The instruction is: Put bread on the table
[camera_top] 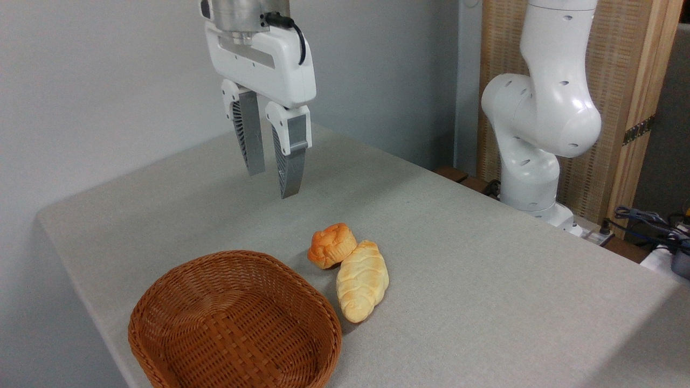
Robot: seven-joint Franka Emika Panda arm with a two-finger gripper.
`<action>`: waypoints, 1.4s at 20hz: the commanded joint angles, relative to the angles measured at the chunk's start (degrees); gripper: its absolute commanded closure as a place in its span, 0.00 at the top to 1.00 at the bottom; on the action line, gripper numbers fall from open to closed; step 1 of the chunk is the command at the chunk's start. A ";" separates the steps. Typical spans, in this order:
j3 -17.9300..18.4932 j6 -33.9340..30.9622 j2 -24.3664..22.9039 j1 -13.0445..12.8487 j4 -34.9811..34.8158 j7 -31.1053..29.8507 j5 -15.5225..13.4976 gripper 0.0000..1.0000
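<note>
The bread (331, 245), a small orange-golden knotted bun, lies on the grey table (485, 280) just right of the basket. It touches a longer pale braided loaf (362, 280) beside it. My gripper (274, 185) hangs well above the table, up and to the left of the bun, pointing down. Its two fingers stand wide apart with nothing between them.
A brown woven basket (234, 323) sits at the front left near the table's edge, with nothing inside. The arm's white base (539, 124) rises at the back right. Cables (652, 221) lie at the far right.
</note>
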 commanded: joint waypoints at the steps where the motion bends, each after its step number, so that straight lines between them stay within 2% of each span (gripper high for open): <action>1: 1.17 -7.13 5.26 -0.25 8.41 -1.65 -2.74 1.00; 5: 1.17 -8.63 5.79 -0.17 9.47 -3.23 -3.28 1.00; 7: 0.39 -8.72 5.70 1.93 9.47 -3.15 -3.37 1.00; 11: -4.27 -8.72 5.44 4.40 8.59 -3.23 -3.02 1.00; 13: -4.63 -8.72 5.44 5.01 8.59 -3.06 -2.93 1.00; 16: -8.23 -8.89 5.26 9.40 8.59 -2.79 -3.10 1.00; 28: -7.27 -9.25 5.26 9.33 8.59 -2.27 -2.66 1.00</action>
